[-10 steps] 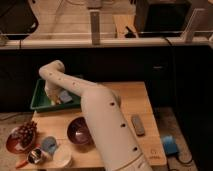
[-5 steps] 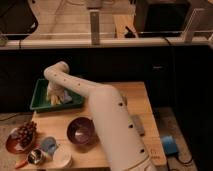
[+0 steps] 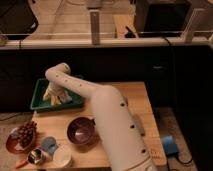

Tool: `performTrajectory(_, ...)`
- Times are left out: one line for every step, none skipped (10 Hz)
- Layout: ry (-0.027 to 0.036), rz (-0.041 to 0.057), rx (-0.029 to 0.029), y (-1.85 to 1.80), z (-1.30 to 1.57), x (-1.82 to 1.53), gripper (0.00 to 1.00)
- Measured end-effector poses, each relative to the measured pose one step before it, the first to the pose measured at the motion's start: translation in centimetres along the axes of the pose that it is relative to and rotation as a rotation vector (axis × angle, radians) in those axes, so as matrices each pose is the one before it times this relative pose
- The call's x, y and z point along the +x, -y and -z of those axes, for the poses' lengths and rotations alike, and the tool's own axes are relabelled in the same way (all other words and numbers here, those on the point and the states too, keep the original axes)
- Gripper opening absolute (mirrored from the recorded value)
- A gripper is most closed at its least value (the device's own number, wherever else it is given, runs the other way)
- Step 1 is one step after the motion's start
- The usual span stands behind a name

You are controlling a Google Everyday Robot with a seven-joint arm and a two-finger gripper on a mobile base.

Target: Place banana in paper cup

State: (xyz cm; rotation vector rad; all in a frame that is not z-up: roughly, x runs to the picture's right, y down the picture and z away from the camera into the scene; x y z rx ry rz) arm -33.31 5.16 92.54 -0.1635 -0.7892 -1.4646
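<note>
My gripper (image 3: pixel 53 95) is at the end of the white arm (image 3: pixel 107 115) and reaches down into the green tray (image 3: pixel 40 89) at the table's back left. Pale-yellow elongated pieces, apparently the banana (image 3: pixel 56 99), lie in the tray right at the gripper. I cannot tell whether the gripper holds it. A white paper cup (image 3: pixel 62 156) stands near the table's front left edge, well apart from the gripper.
A purple bowl (image 3: pixel 81 131) sits in front of the tray. A plate with dark grapes (image 3: pixel 22 135), a bluish cup (image 3: pixel 48 145) and a metal cup (image 3: pixel 34 156) stand front left. A grey flat object (image 3: pixel 140 125) lies right of the arm. A blue object (image 3: pixel 169 145) is beyond the table's right edge.
The arm's bend above the tray has shifted slightly to the right. The gripper stays down in the green tray. Nothing else has moved.
</note>
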Motion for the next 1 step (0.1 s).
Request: performTrajectory(0.00382,-0.00164,0.0043,0.084,-0.25,0.027,0.74)
